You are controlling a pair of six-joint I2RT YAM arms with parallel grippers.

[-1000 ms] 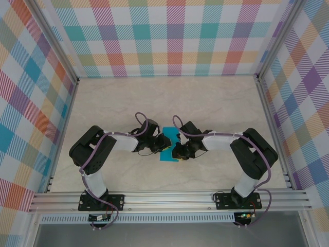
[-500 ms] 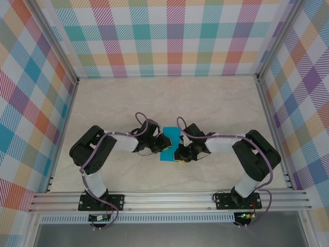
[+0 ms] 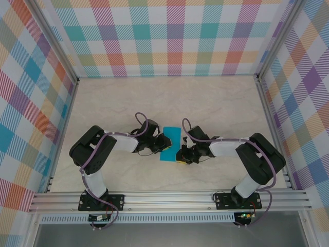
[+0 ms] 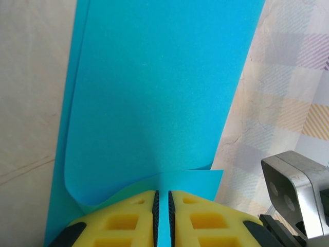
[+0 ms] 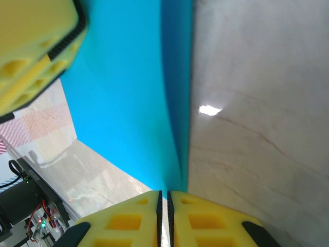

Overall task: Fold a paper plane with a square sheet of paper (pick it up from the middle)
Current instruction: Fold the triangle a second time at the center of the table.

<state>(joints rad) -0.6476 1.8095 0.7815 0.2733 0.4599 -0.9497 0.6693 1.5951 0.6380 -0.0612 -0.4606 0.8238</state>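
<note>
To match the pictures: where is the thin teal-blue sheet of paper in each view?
Top external: thin teal-blue sheet of paper at centre, between left gripper and right gripper.
Left wrist: centre, top edge down to the left gripper.
Right wrist: left-centre, running into the right gripper.
Shared landmark: the beige marbled table.

Overhead camera looks steeply down from behind both arm bases over the table [image 3: 205,103]; each wrist camera peers forward from very close, all three sharing the square sheet of paper [image 3: 171,136].
</note>
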